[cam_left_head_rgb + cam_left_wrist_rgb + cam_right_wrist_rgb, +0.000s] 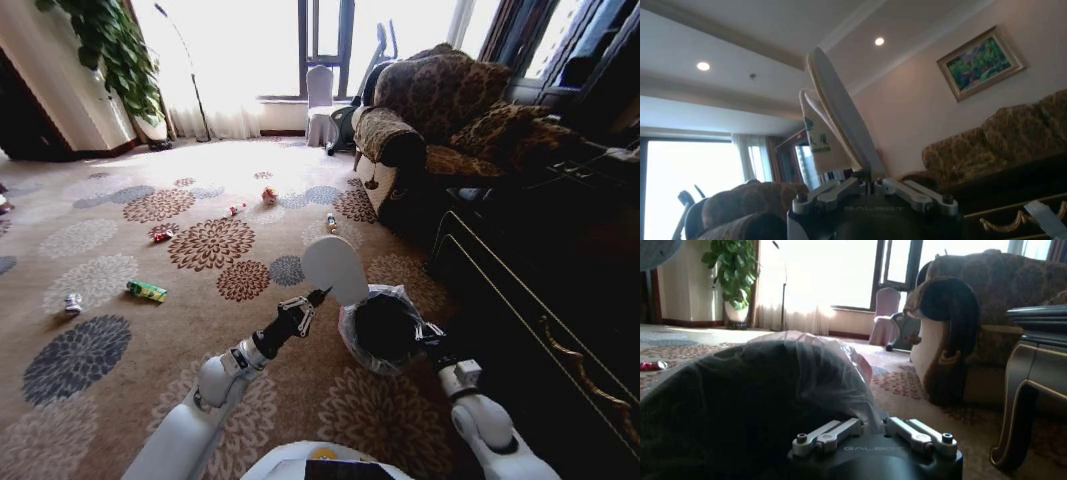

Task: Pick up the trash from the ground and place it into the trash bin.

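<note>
Near the middle of a patterned carpet (pixel 120 230), beside a dark wooden cabinet (pixel 540 290), a small round black bin (pixel 385 328) is seen, lined with a thin translucent bag whose ruffled edge is folded over the rim. The left gripper (pixel 322 293) is raised just above and beside the bin's rim and is clamped on the lower edge of a flat white piece (pixel 335 268), rounded like a paper plate and held upright and tilted. From the left wrist view the same flat white piece (pixel 840 120) is seen edge-on, thin and stiff, pinched between the metal fingers (pixel 907 192), with its looped upper strap bearing green print behind it. The right gripper (pixel 428 340) is set against the bin's far rim on the cabinet side; in the right wrist view its fingers (pixel 913 432) are closed on the crinkled bag at the rim (pixel 840 375).

More litter is scattered over the carpet, well apart from the bin: a flat green packet (pixel 147 291), a crushed silver can (pixel 73 303), a red-white wad (pixel 269 195), a small red-capped bottle (pixel 331 222) and another red item (pixel 162 234). A brown patterned fabric sofa (pixel 440 110) stands beyond the bin.
</note>
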### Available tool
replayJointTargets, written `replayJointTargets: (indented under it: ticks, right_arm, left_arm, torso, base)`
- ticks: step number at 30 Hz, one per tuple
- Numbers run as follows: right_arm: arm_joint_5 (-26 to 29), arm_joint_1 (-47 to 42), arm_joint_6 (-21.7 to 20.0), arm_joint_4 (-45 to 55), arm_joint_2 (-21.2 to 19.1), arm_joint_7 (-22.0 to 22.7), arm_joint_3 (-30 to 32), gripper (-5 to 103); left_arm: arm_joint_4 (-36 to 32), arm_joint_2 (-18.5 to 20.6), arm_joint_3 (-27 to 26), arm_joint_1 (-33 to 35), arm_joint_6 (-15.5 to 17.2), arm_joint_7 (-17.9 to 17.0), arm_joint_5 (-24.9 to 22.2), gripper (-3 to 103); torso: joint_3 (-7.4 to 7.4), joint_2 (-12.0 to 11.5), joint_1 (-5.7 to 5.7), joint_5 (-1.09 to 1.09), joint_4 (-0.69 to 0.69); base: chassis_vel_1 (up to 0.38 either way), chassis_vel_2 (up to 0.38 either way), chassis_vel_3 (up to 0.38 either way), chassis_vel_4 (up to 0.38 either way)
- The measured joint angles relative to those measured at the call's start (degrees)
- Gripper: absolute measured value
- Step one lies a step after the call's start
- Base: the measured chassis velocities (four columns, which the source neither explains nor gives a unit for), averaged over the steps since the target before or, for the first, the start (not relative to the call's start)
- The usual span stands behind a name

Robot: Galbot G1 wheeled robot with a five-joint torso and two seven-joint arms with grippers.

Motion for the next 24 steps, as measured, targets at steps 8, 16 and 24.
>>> replayJointTargets:
  ticks: [8, 16, 24]
  right_arm:
    - [-3.59, -2.35, 0.42, 4.53, 1.81, 0.0, -0.42, 0]
    - [-5.04, -3.6, 0.23, 8.74, 1.6, 0.01, -1.56, 0]
    - [-5.05, -3.81, 0.02, 9.03, 1.36, 0.01, -2.05, 0]
  left_arm:
    - [3.67, -0.37, 1.81, -2.84, 0.97, 0.67, 2.04, 1]
    - [4.81, -0.3, 2.86, -2.72, 3.57, 3.15, 4.28, -1]
    - [6.31, -0.15, 2.68, -2.63, 3.14, 2.17, 6.36, 31]
  torso:
    - [0.0, 0.0, 0.0, 0.0, -0.01]
    - [0.0, 0.0, 0.0, 0.0, 0.0]
    - [0.0, 0.0, 0.0, 0.01, 0.0]
  base:
    - [0.0, 0.0, 0.0, 0.0]
    - [0.0, 0.0, 0.0, 0.0]
    - [0.0, 0.0, 0.0, 0.0]
